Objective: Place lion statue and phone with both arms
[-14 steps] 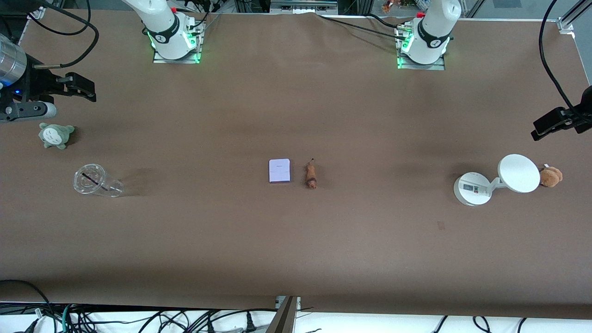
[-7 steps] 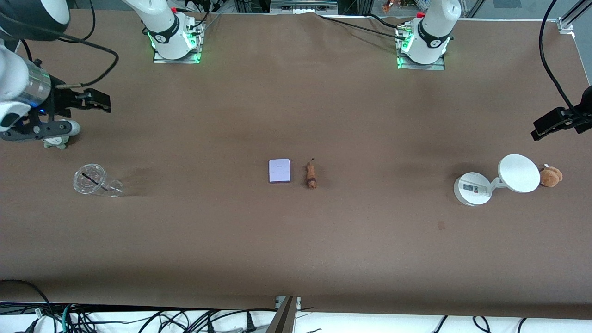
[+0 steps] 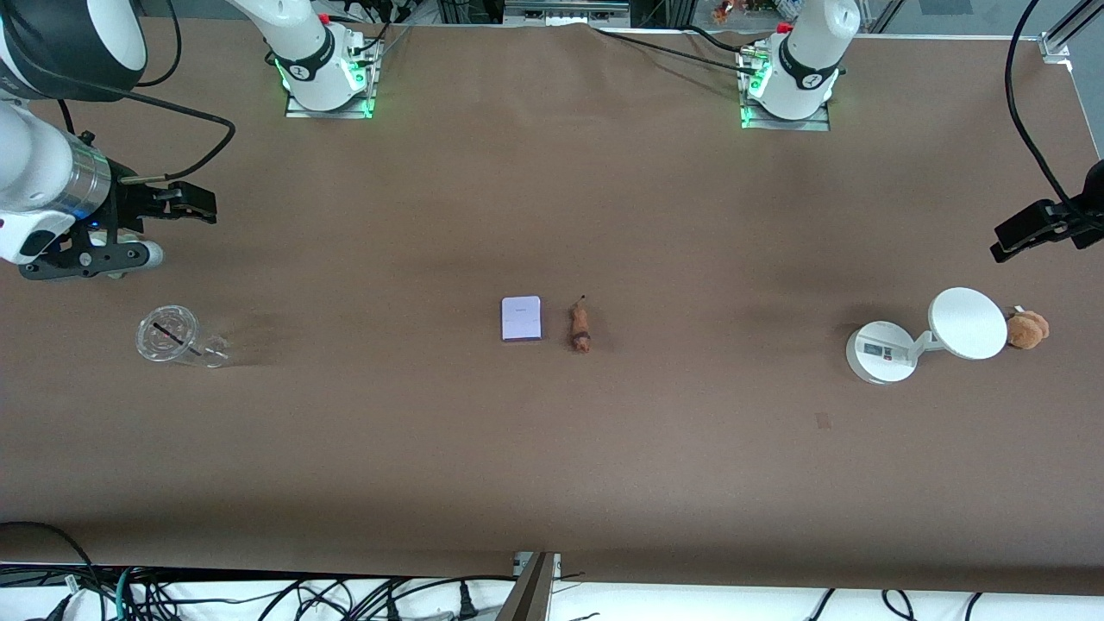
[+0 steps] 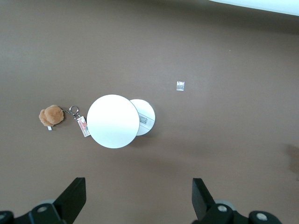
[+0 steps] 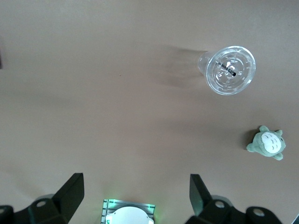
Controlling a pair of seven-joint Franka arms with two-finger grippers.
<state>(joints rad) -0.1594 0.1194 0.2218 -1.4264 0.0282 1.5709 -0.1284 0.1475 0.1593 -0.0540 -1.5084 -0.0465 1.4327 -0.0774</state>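
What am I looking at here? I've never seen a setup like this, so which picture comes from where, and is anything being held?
These are two robot arms bolted to a brown table. The wide picture comes from a high camera facing them; the other two come from cameras on the arms' wrists, looking down past their own fingers.

The right gripper hangs over the table's right-arm end, fingers spread and empty. The left gripper hangs over the other end, fingers also spread and empty.

At mid-table lie the phone, a pale lavender slab, and beside it the lion statue, a tiny orange-brown figurine. Neither is touched.

Other things: a clear plastic cup and a small green plush under the right arm, plus a white round device with a tan plush keychain beside it.
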